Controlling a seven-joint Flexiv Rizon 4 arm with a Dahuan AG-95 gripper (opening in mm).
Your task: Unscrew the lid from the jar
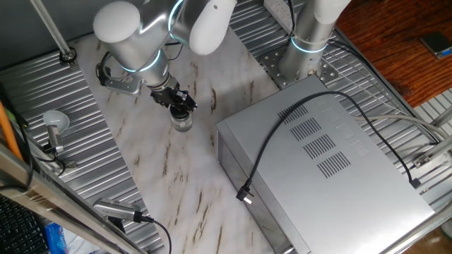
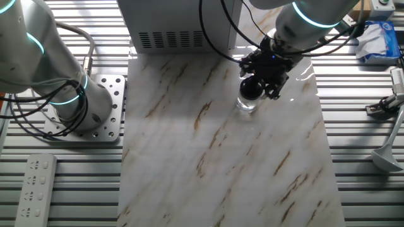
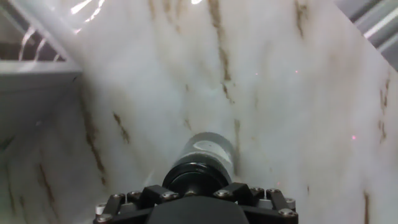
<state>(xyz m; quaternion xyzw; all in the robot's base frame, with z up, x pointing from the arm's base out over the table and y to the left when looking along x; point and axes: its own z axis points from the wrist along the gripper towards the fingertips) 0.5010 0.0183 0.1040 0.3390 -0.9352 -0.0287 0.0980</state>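
Surface: marble-patterned table (image 2: 189, 157).
Jar (image 1: 183, 124): clear, upright, contents not discernible.
Lid (image 3: 194, 176): dark, on the jar.
Gripper (image 2: 257, 84): fingers pinching the lid (from above).

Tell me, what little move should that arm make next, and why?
Probably a slow twist of the wrist to turn the lid. The gripper sits right on the dark lid, and the clear jar stands upright on the marble table beneath it, so the lid looks ready to be turned. How firmly the fingers pinch cannot be told.
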